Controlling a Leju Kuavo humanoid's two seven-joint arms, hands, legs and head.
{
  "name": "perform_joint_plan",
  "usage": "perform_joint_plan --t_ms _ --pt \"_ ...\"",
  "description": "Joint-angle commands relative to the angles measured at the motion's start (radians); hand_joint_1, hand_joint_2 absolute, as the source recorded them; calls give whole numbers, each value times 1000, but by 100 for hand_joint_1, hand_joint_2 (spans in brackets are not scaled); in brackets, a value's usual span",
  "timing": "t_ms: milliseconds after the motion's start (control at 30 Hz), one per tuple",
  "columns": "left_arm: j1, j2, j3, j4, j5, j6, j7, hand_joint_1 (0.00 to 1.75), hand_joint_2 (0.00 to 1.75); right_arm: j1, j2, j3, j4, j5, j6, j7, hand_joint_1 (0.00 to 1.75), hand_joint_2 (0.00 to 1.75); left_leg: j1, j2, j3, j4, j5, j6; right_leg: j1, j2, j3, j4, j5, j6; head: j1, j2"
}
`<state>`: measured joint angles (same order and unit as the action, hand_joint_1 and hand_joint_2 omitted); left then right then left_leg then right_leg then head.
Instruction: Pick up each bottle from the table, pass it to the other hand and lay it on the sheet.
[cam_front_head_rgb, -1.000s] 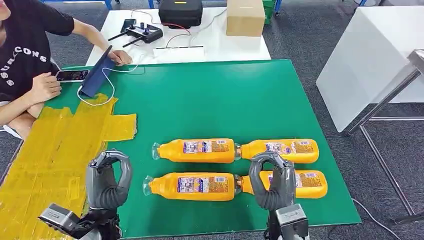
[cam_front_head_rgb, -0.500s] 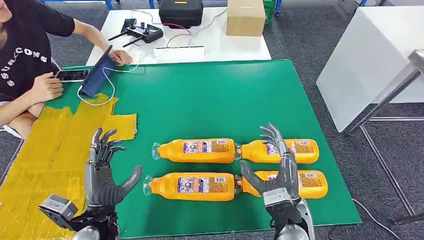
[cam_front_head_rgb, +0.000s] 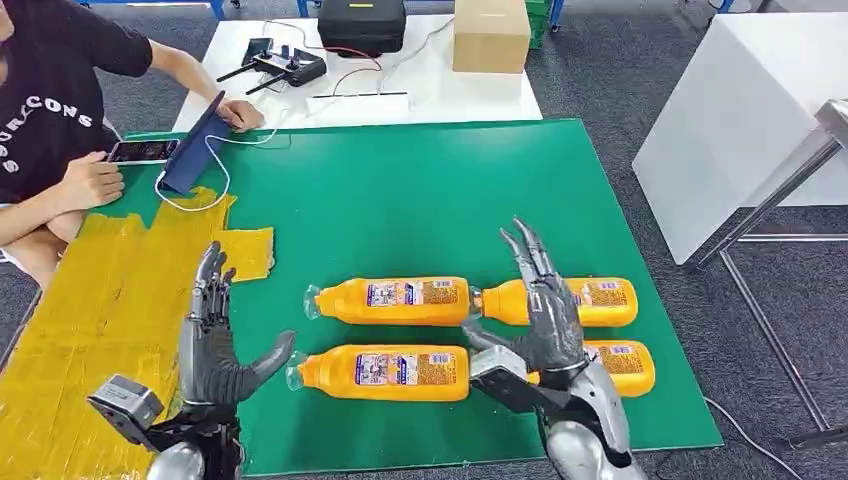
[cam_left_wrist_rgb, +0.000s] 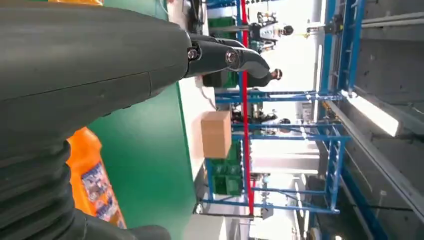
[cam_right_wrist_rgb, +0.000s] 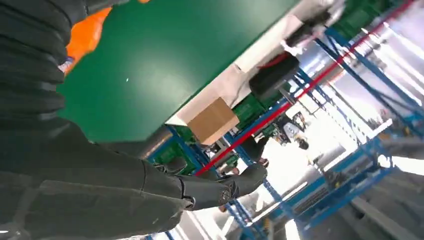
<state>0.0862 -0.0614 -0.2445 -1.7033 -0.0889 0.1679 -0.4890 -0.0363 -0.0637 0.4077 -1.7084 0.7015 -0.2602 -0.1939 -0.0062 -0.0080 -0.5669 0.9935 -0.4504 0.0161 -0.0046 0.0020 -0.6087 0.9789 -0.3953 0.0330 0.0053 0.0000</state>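
Several orange bottles lie on their sides on the green table (cam_front_head_rgb: 420, 190), in two rows. The far-left bottle (cam_front_head_rgb: 395, 301) and the near-left bottle (cam_front_head_rgb: 385, 372) show fully. My right hand (cam_front_head_rgb: 540, 320) hovers open with fingers spread over the far-right bottle (cam_front_head_rgb: 600, 300) and the near-right bottle (cam_front_head_rgb: 625, 365), holding nothing. My left hand (cam_front_head_rgb: 215, 335) is raised open at the edge of the yellow sheet (cam_front_head_rgb: 100, 310), left of the near-left bottle. An orange bottle (cam_left_wrist_rgb: 95, 185) shows beside the left hand in the left wrist view.
A person (cam_front_head_rgb: 50, 130) sits at the far left by a tablet (cam_front_head_rgb: 195, 145) and a phone (cam_front_head_rgb: 145, 151). Behind stands a white table (cam_front_head_rgb: 400, 90) with a cardboard box (cam_front_head_rgb: 490, 35), a black case (cam_front_head_rgb: 362, 25) and a controller (cam_front_head_rgb: 285, 66).
Both hands went from curled shut to open with spread fingers. The right hand then sank a little and reached farther over the right-hand bottles; the left hand stretched upward.
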Motion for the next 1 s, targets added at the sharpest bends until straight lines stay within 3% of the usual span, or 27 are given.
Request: perform_joint_plan --t_ms 33,167,533,567,1000 --pt "-68 -23 11 99 2 -31 19 0 175 -194 -45 133 227 102 44 70 0 175 1 2 3 -1 -1 -1 1 1 3 -2 0 0 0 0" --pt "-111 -33 -12 134 -2 -53 26 0 175 -313 -20 209 360 150 91 109 0 175 1 5 6 -1 -2 -2 1 4 5 -2 0 0 0 0" --pt "-130 -38 -25 151 -2 -60 31 0 175 -373 -3 243 438 189 103 142 0 175 1 5 5 -1 -1 -1 1 4 4 -1 1 0 0 0" --pt "-145 -39 -34 167 4 -69 35 0 175 -433 28 276 522 195 122 146 0 175 1 5 5 -1 -1 -1 1 4 4 -1 1 0 0 0" --pt "-213 -42 -69 226 36 -86 36 0 175 -579 114 325 881 137 180 130 0 175 1 2 4 -1 0 -1 1 2 4 -1 0 0 0 0"
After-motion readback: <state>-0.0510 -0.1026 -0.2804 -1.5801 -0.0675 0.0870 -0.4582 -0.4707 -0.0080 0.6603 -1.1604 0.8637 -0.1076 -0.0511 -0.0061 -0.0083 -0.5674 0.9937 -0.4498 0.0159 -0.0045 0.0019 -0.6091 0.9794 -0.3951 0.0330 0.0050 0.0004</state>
